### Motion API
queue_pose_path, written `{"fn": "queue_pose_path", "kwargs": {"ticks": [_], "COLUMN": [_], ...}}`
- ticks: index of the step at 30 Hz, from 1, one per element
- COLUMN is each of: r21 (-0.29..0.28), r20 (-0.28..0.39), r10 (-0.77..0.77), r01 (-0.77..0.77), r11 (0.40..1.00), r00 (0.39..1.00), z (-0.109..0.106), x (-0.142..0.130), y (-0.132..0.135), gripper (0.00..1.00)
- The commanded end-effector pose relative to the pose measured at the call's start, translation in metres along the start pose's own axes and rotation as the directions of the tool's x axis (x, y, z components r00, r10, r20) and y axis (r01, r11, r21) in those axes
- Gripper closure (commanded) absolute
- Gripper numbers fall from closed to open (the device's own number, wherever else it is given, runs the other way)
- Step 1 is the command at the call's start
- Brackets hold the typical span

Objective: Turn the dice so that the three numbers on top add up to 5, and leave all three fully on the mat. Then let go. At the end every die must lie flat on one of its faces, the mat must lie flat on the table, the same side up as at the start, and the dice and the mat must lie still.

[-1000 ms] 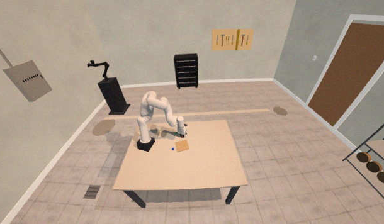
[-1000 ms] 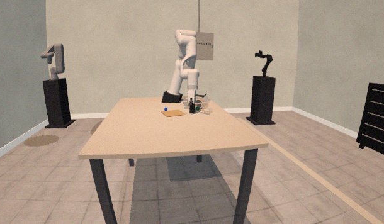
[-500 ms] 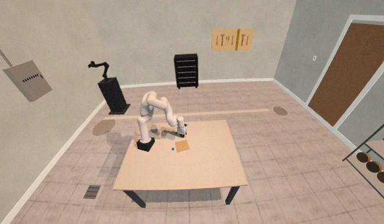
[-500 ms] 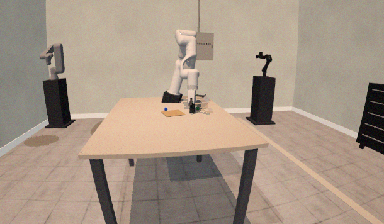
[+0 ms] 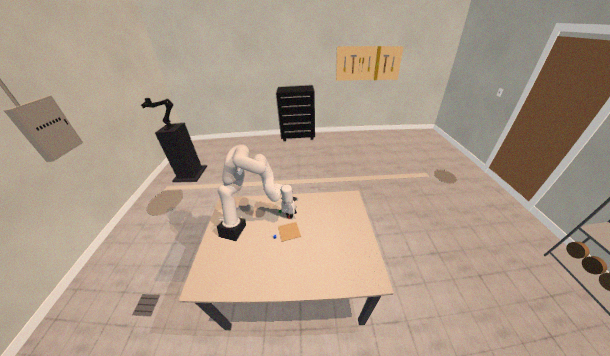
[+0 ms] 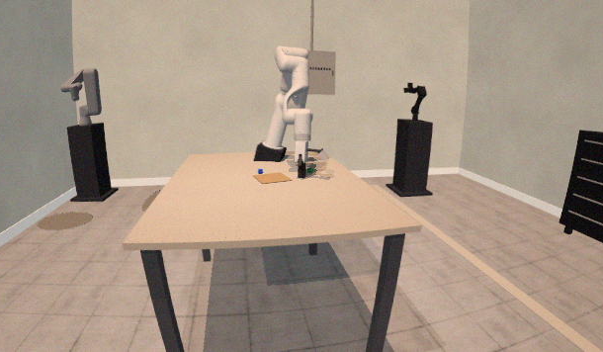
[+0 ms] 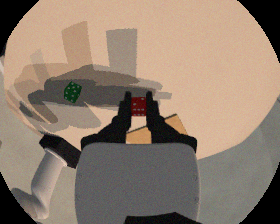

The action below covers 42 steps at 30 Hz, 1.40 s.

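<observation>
I have the fingers [image 5: 290, 215] [image 6: 301, 173] drawn mostly together, apparently gripping the red die [image 5: 289, 217] [image 7: 139, 106] beside the mat [image 5: 289, 232] [image 6: 272, 178] [image 7: 139, 136], so I judge this the pickup, with lifting and turning next.

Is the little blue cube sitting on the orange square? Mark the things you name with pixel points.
No, the blue die [image 5: 275, 236] [image 6: 260, 171] sits on the table [image 5: 334, 260] [image 6: 271, 213], beside the mat [image 5: 289, 232] [image 6: 272, 178] [image 7: 139, 136].
</observation>
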<state>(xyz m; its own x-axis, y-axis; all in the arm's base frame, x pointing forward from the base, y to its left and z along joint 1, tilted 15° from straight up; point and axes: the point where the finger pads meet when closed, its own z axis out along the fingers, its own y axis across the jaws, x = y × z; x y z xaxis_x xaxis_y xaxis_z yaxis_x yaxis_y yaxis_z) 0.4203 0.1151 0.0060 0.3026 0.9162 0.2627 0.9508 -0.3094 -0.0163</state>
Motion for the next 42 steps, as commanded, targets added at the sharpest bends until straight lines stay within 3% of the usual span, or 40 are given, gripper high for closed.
{"fn": "queue_pose_path", "kwargs": {"ticks": [1, 9, 19, 23, 36, 42], "r21": [-0.003, -0.003, -0.003, -0.003, -0.003, -0.003], "r20": [-0.001, -0.001, -0.001, -0.001, -0.001, 0.000], "r10": [0.000, 0.000, 0.000, 0.000, 0.002, 0.110], "r01": [0.000, 0.000, 0.000, 0.000, -0.002, -0.110], "r11": [1.000, 1.000, 1.000, 1.000, 1.000, 0.994], "r00": [1.000, 1.000, 1.000, 1.000, 1.000, 0.994], "z": [-0.001, -0.012, -0.081, -0.098, -0.101, -0.099], "x": [0.000, 0.000, 0.000, 0.000, 0.000, 0.008], "y": [0.001, 0.001, 0.001, 0.001, 0.001, 0.005], "gripper": [0.85, 0.85, 0.85, 0.85, 0.85, 0.85]}}
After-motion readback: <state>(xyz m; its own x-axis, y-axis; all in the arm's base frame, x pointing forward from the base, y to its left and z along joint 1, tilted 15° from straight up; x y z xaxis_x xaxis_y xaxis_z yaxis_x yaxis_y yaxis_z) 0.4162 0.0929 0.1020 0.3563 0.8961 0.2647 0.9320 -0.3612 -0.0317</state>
